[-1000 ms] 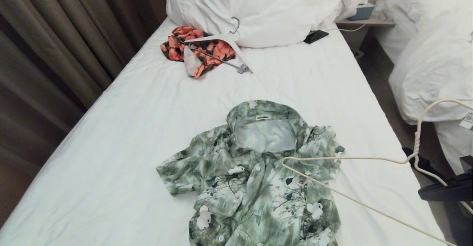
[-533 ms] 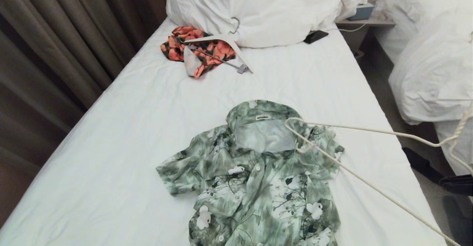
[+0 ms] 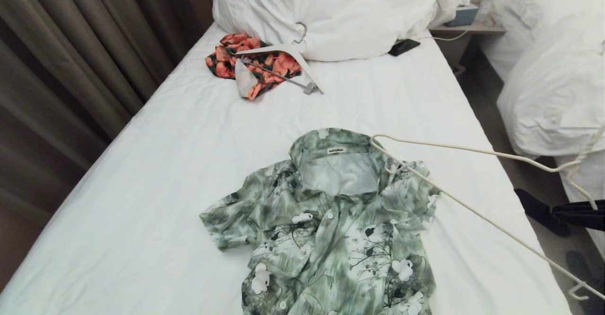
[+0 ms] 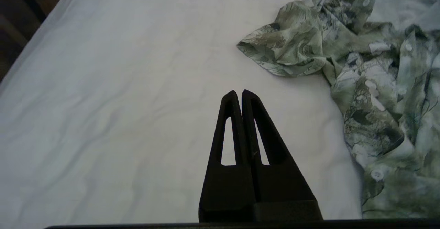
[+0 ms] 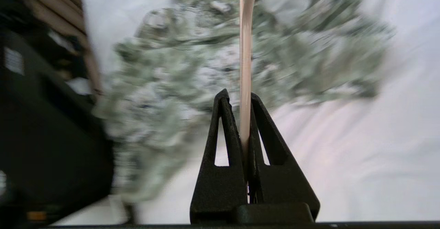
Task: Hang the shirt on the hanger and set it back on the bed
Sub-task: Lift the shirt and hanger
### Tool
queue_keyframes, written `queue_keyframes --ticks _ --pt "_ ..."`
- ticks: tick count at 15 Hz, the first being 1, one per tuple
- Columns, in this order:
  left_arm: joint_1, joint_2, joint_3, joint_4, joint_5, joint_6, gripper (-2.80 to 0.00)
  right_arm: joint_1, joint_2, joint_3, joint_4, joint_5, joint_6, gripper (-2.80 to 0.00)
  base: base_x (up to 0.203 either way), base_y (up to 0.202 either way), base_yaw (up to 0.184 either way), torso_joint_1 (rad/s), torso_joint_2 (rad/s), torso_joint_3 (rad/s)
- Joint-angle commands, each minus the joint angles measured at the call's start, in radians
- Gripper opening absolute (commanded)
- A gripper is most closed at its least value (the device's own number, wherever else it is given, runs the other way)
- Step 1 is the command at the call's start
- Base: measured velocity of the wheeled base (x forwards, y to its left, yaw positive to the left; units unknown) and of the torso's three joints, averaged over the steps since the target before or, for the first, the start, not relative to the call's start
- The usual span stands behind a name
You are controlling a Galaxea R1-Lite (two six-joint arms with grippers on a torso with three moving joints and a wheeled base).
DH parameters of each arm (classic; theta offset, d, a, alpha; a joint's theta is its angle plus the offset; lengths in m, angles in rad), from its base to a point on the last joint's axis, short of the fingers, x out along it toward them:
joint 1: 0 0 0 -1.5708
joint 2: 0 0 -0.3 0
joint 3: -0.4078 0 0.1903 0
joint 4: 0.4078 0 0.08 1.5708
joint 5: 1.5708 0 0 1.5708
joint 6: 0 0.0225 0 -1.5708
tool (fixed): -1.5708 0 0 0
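While the shirt (image 3: 331, 220) lies face up on the bed (image 3: 142, 201), collar toward the pillows (image 3: 340, 12) and front buttoned, the right gripper (image 5: 239, 96) is off past the shirt's right side, beyond the bed edge, clamped on the thin rod of the hanger (image 3: 472, 152). The hanger reaches in from there, and its far shoulder tip sits over the right side of the shirt's collar; whether it touches the cloth I cannot tell. The left gripper (image 4: 239, 93) is pressed shut on nothing, well above bare sheet just off the shirt's left sleeve.

The hanger looks light, springy and stiff enough to steer from one point, but being so thin it is likely to twist or slide between the fingers if its tip snags on fabric. Gripping close to the hook's twisted neck should give the best control. The shirt is soft and limp, with a smooth drape that will probably bunch and travel with anything pushed into it. The collar is its firmest part, so the sensible hold is the collar edge or the placket just below, lifted to open the neck for the hanger's shoulder.

Beyond the shirt, near the pillows, lie an orange floral garment (image 3: 246, 59) and a white clip hanger (image 3: 288, 62).
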Motion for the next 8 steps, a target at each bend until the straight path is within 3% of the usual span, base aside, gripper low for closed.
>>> queue_keyframes --ticks 1,3,8 --pt "0.000 0.001 0.000 0.004 -0.002 0.015 -2.80 0.023 0.054 -0.005 -0.097 0.005 -0.006 -2.80 0.000 0.000 0.000 0.000 0.00 0.000" --pt "0.000 0.001 0.000 0.002 0.005 -0.028 -2.80 0.082 0.074 -0.022 -0.225 0.003 -0.005 -2.80 0.000 0.000 0.000 0.000 0.00 0.000" --pt "0.000 0.001 0.000 0.000 0.009 -0.028 -2.80 0.151 0.089 -0.025 -0.262 0.002 -0.076 -2.80 0.000 0.000 0.000 0.000 0.00 0.000"
